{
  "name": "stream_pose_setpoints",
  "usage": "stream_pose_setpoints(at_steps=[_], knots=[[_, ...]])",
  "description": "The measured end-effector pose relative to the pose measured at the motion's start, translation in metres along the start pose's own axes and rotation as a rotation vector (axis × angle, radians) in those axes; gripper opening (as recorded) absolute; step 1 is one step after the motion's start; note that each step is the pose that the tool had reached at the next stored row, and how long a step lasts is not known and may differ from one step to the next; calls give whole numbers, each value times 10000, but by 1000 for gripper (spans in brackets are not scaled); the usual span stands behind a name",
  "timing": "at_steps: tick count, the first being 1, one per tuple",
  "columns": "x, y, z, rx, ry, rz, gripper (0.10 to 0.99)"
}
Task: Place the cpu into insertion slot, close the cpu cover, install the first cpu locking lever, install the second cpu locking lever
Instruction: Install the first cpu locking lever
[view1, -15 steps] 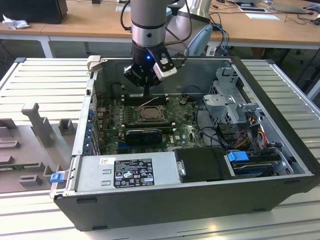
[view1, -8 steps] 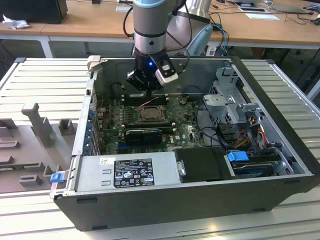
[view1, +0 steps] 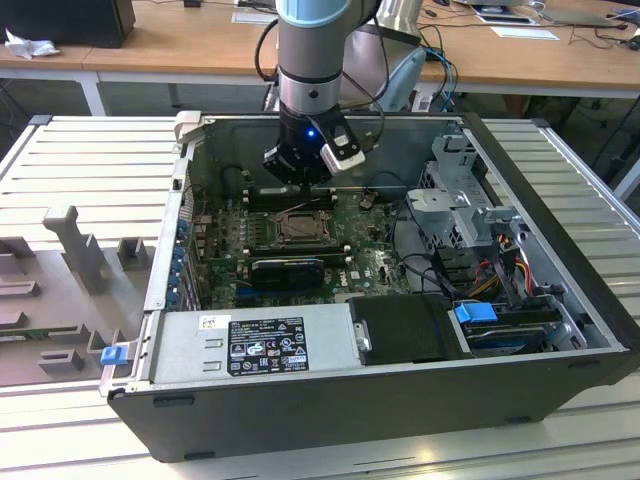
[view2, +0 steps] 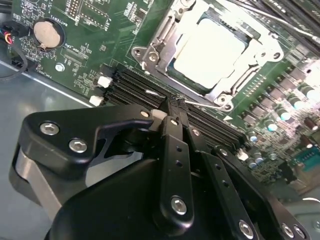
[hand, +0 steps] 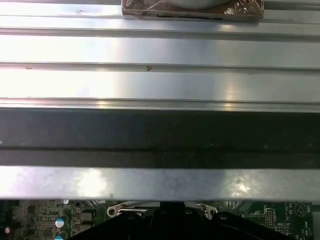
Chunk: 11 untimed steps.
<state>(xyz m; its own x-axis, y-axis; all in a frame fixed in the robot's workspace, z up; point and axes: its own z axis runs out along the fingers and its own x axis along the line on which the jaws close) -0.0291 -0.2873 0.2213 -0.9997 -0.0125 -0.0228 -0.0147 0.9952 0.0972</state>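
Pale cpu (view2: 207, 52) sits in insertion slot (view2: 172, 37); gripper (view2: 170, 107) hovers beside it

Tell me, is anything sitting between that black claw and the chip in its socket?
Yes, something does. In the second wrist view the cpu lies in the insertion slot with the cpu cover framing it, and the memory slots separate it from the end effector.

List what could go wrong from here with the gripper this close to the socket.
The gripper sits shut right over the memory slots beside the insertion slot; a small slip might scrape them. The cpu lies in the socket with the cpu cover down, and a thin lever looks unlatched, so a knock could perhaps lift the cover.
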Motion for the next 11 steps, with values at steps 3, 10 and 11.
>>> stream_pose_setpoints(at_steps=[3,10,11], knots=[[-29,3,50,-3,7,-76,106],[-69,3,155,-5,15,-154,106],[-72,1,174,-2,15,-156,106]])
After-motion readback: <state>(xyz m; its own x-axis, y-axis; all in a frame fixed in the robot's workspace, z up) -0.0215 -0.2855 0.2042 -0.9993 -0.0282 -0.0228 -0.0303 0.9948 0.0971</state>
